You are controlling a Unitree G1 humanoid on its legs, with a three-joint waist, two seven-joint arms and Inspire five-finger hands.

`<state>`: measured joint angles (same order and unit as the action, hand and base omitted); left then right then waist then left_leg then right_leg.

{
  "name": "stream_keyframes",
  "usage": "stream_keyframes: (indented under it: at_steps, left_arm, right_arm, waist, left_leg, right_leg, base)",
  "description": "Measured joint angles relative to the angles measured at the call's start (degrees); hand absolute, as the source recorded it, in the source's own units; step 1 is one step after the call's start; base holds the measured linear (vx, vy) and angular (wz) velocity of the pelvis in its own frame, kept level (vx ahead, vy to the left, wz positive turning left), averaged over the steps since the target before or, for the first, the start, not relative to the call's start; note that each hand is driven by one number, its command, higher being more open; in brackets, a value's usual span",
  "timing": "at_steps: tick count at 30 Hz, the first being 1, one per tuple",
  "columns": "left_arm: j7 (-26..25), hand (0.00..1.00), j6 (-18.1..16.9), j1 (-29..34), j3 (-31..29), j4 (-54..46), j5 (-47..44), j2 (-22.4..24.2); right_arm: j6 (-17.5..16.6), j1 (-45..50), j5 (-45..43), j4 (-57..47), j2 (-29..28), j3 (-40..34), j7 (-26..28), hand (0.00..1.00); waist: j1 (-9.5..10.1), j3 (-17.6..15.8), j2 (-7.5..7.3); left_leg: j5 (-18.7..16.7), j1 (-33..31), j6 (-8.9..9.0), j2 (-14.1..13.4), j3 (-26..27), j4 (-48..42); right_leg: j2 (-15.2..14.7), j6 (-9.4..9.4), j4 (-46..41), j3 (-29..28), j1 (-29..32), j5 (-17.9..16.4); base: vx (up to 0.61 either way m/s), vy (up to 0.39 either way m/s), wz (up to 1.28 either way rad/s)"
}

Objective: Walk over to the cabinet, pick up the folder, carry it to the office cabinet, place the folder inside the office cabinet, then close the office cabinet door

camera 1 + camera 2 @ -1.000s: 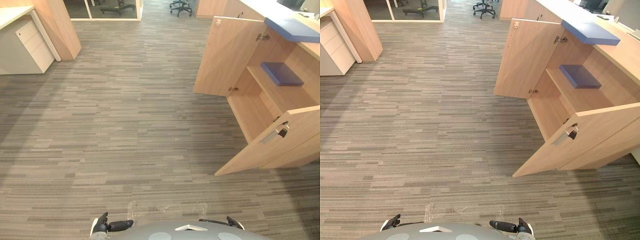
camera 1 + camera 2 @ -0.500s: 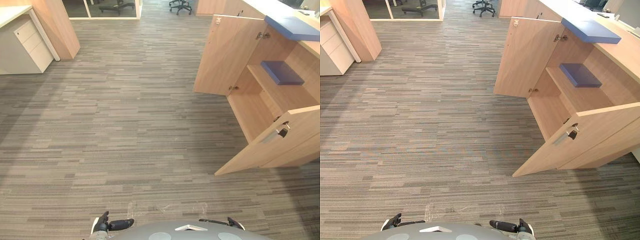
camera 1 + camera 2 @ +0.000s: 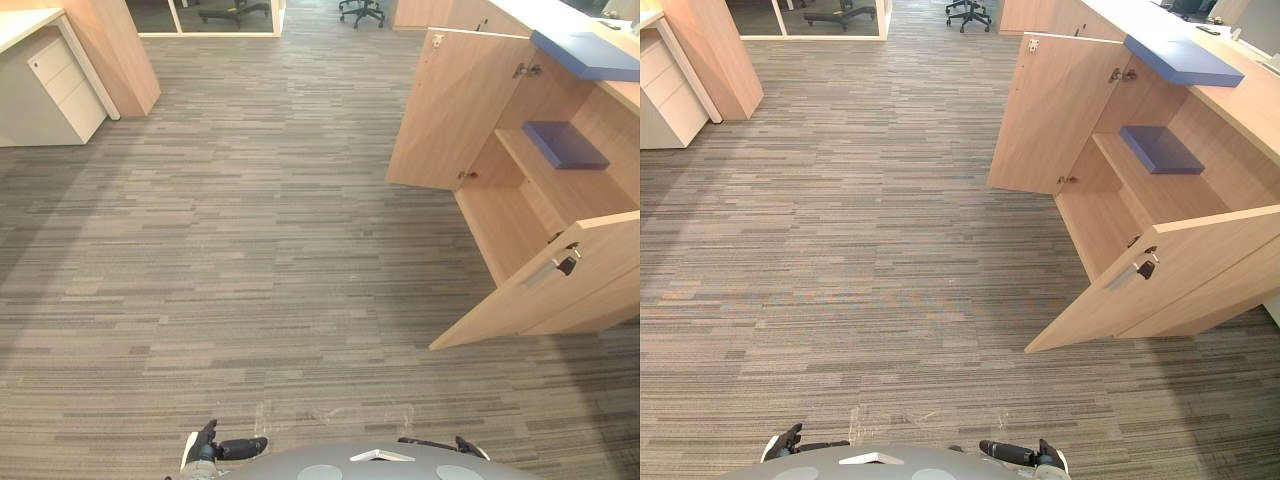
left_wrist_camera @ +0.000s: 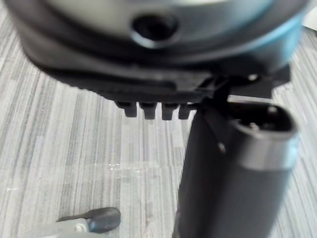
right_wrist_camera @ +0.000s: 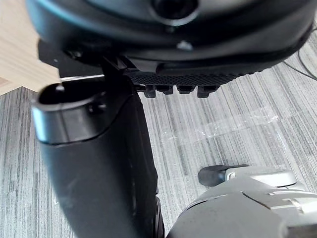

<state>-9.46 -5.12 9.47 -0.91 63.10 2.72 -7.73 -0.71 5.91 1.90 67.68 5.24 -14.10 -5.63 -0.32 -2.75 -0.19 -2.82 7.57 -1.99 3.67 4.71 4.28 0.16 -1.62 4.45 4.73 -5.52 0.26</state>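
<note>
Folder (image 3: 1160, 149) lies at the far end of the shelf (image 3: 1143, 196) in the open office cabinet (image 3: 1092, 228); your left hand (image 3: 212, 449) and right hand (image 3: 1018, 453) hang empty, fingers released.

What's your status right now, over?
Left hand and right hand open, holding nothing, down low. Blue folder on cabinet shelf, second folder on countertop. Far door and near door open; near one juts across the approach.

Change over the last second: the whole scene sits marginally higher in both eye views. The open office cabinet (image 3: 500, 215) and the drawer unit (image 3: 60, 95) shift together, indicating camera motion rather than object motion.
</note>
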Motion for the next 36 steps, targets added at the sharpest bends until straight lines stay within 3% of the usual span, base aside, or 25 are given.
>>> stream_keyframes:
  at_steps: [9, 11, 13, 14, 15, 16, 17, 18, 20, 22, 24, 26, 27, 28, 29, 30, 32, 33, 34, 36]
  left_arm:
    - [1.21, 1.00, -0.04, -0.69, 0.58, -0.04, 0.00, -0.74]
    - [1.24, 1.00, -0.04, -1.19, 0.39, -0.18, -0.11, -1.02]
    - [0.68, 1.00, -0.12, -2.23, -2.54, -2.02, -1.02, -0.03]
    - [0.56, 1.00, -0.25, -1.76, -6.49, -2.96, -1.88, 1.22]
    - [0.56, 1.00, -0.26, -1.98, -8.88, -3.31, -2.34, 1.72]
    - [0.33, 1.00, -0.32, -1.92, -12.65, -5.16, -4.18, 2.73]
    - [-0.01, 1.00, -0.77, -1.71, -14.48, -6.79, -6.49, 3.74]
    - [-0.16, 1.00, -1.22, -0.97, -14.69, -7.24, -7.77, 3.90]
    - [-0.49, 1.00, -1.73, -1.06, -14.58, -7.52, -9.59, 4.25]
    - [-0.57, 1.00, -2.36, -1.05, -14.56, -7.55, -10.79, 4.52]
    - [-1.10, 1.00, -2.28, -0.97, -13.80, -7.52, -11.34, 4.86]
    - [-1.60, 1.00, -2.28, -0.88, -12.90, -7.43, -11.34, 5.31]
    - [-1.70, 1.00, -2.27, -0.42, -13.00, -7.34, -11.34, 4.94]
    - [-1.73, 1.00, -2.29, -0.28, -12.93, -7.34, -11.31, 5.11]
    - [-1.74, 1.00, -2.29, 0.36, -12.90, -7.21, -11.23, 4.69]
    - [-1.67, 1.00, -2.04, -0.05, -13.01, -6.60, -11.14, 4.18]
    - [-1.47, 1.00, -1.99, 0.03, -12.96, -6.28, -11.06, 3.63]
    - [-1.43, 1.00, -1.95, 0.21, -12.30, -6.09, -11.00, 3.42]
    - [-1.10, 1.00, -1.89, -0.07, -11.13, -5.53, -10.24, 2.91]
    - [-0.61, 1.00, -1.90, -0.02, -9.87, -5.52, -8.80, 2.76]
  right_arm:
    - [-0.08, -0.12, -0.66, 0.07, -0.56, -1.19, 0.20, 1.00]
    - [-0.26, -0.54, -0.71, 0.07, -0.69, -1.20, 0.29, 1.00]
    - [-1.08, -1.23, -2.36, -0.05, -0.40, -2.17, 0.91, 1.00]
    - [-1.12, -1.36, -2.36, -0.54, -0.49, -3.80, 1.14, 1.00]
    - [-1.09, -1.96, -2.36, -0.54, -0.76, -4.41, 1.09, 1.00]
    - [-0.82, -2.02, -2.49, -0.30, -1.00, -5.76, 0.83, 1.00]
    - [-0.64, -1.81, -3.09, -0.16, -1.12, -6.12, 0.27, 1.00]
    - [-0.45, -1.80, -3.33, 0.08, -1.16, -6.74, 0.06, 1.00]
    - [0.02, -2.11, -3.47, 0.29, -1.24, -8.38, 0.08, 1.00]
    - [0.00, -2.50, -3.55, 0.32, -1.06, -8.38, 0.17, 1.00]
    - [0.08, -2.23, -4.54, 0.72, -0.60, -8.31, 0.16, 1.00]
    - [0.13, -1.95, -5.15, 1.23, 0.02, -8.43, -0.02, 1.00]
    - [0.20, -1.84, -5.27, 1.27, -0.21, -8.37, -0.10, 1.00]
    - [0.27, -1.82, -5.22, 1.38, -0.20, -8.30, -0.06, 1.00]
    - [0.35, -1.44, -4.99, 2.00, -0.38, -8.35, 0.31, 1.00]
    - [0.25, -1.53, -4.43, 1.84, -0.70, -8.28, 0.73, 1.00]
    - [0.26, -1.63, -4.55, 2.03, -1.22, -8.73, 1.05, 1.00]
    - [0.16, -1.83, -4.56, 1.69, -1.25, -8.94, 1.35, 1.00]
    - [-0.34, -2.08, -4.54, 1.01, -1.48, -8.83, 1.88, 1.00]
    - [-0.87, -2.32, -4.55, -0.03, -1.24, -8.41, 2.38, 1.00]
  waist:
    - [-0.05, -0.70, -0.67]
    - [-0.01, -1.73, -1.06]
    - [0.14, -4.19, -0.13]
    - [0.44, -5.20, 0.53]
    - [0.41, -5.70, 0.52]
    - [0.61, -6.57, 0.56]
    - [1.28, -6.87, 0.04]
    - [1.55, -6.99, 0.18]
    - [1.80, -6.77, -0.14]
    - [1.55, -6.69, 0.07]
    - [1.39, -6.50, 0.73]
    - [1.40, -6.55, 2.18]
    - [1.56, -6.20, 1.88]
    - [1.67, -5.70, 1.24]
    - [1.70, -3.38, 0.01]
    - [1.33, -2.66, -0.74]
    - [1.55, -2.46, -1.98]
    - [1.65, -2.46, -2.21]
    - [1.40, -2.93, -2.44]
    - [1.15, -3.87, -1.58]
  left_leg:
    - [-0.14, -0.82, 0.16, -0.04, 0.02, -0.65]
    - [-2.69, -3.45, 0.92, -0.24, 0.22, -5.56]
    - [-10.00, -8.96, 2.47, -2.67, 0.87, -19.21]
    - [-13.15, -12.21, 4.68, -5.49, 3.61, -29.66]
    - [-13.15, -14.69, 4.53, -6.89, 4.87, -36.32]
    - [-10.39, -19.95, 2.78, -9.37, 5.61, -48.96]
    - [-10.67, -23.75, 1.93, -11.19, 5.59, -57.09]
    - [-11.37, -25.40, 2.65, -12.20, 5.19, -59.11]
    - [-11.50, -27.22, 3.33, -12.33, 3.41, -54.54]
    - [-10.55, -28.37, 4.68, -11.91, 1.94, -44.13]
    - [-6.29, -28.45, 8.07, -11.18, -1.05, -25.71]
    - [-3.28, -28.16, 9.81, -12.13, -1.75, -18.60]
    - [2.04, -28.31, 8.82, -10.82, 0.41, -21.27]
    - [2.40, -28.66, 8.42, -9.73, 0.99, -23.05]
    - [0.87, -30.99, 5.99, -7.75, 2.01, -27.12]
    - [-1.88, -31.25, 3.00, -5.77, 2.94, -29.85]
    - [-3.75, -28.04, 0.93, -3.41, 5.03, -30.09]
    - [-5.53, -24.47, -0.93, -1.95, 6.55, -29.75]
    - [-6.94, -18.98, -2.35, -0.03, 6.92, -27.83]
    - [-7.25, -11.96, -2.95, 1.66, 6.54, -23.51]
  right_leg:
    - [0.00, -0.03, -0.01, 0.04, 0.39, 0.02]
    - [-0.12, 0.74, -1.53, 0.18, 1.08, -0.63]
    - [1.26, 3.10, -6.52, 0.72, 2.60, -3.82]
    - [2.38, 3.60, -8.77, 0.50, 2.50, -5.41]
    - [2.80, 4.17, -9.77, 0.25, 2.62, -6.30]
    - [3.26, 4.90, -12.08, -0.64, 2.29, -7.74]
    - [3.33, 5.48, -13.48, -1.37, 1.56, -8.82]
    - [3.15, 5.46, -13.85, -2.39, 0.53, -9.38]
    - [1.82, 4.98, -14.33, -4.27, -0.24, -10.43]
    - [-0.16, 3.90, -14.55, -6.06, -0.44, -11.62]
    - [-3.22, 1.27, -14.55, -7.71, -0.41, -13.77]
    - [-4.84, -1.01, -14.28, -8.49, -1.93, -16.08]
    - [-7.43, -1.63, -14.15, -8.83, -3.42, -18.24]
    - [-8.93, -1.35, -13.90, -8.99, -3.84, -18.95]
    - [-10.85, -1.51, -15.56, -9.60, -3.26, -18.76]
    - [-12.84, -2.81, -21.81, -9.82, -0.68, -17.81]
    - [-15.38, -4.51, -32.33, -10.82, 2.15, -16.01]
    - [-16.42, -4.89, -43.21, -12.21, 5.03, -12.29]
    - [-17.12, -4.02, -58.69, -11.02, 8.82, -7.56]
    - [-18.30, -0.94, -69.78, -5.40, 10.80, -7.24]
  base:
    - [-0.02, -0.006, 0.01]
    - [-0.03, -0.027, 0.03]
    - [-0.06, -0.065, -0.13]
    - [-0.06, -0.043, -0.20]
    - [-0.10, -0.051, -0.31]
    - [-0.05, -0.037, -0.32]
    - [0.01, -0.031, -0.43]
    - [0.12, 0.015, -0.43]
    - [0.14, 0.077, -0.43]
    - [0.17, 0.164, -0.41]
    - [0.28, 0.287, -0.32]
    - [0.43, 0.426, -0.18]
    - [0.54, 0.515, -0.17]
    - [0.50, 0.396, -0.23]
    - [0.55, 0.355, -0.18]
    - [0.55, 0.340, -0.09]
    - [0.47, 0.294, -0.09]
    - [0.56, 0.324, -0.22]
    - [0.54, 0.299, -0.17]
    - [0.40, 0.204, -0.07]
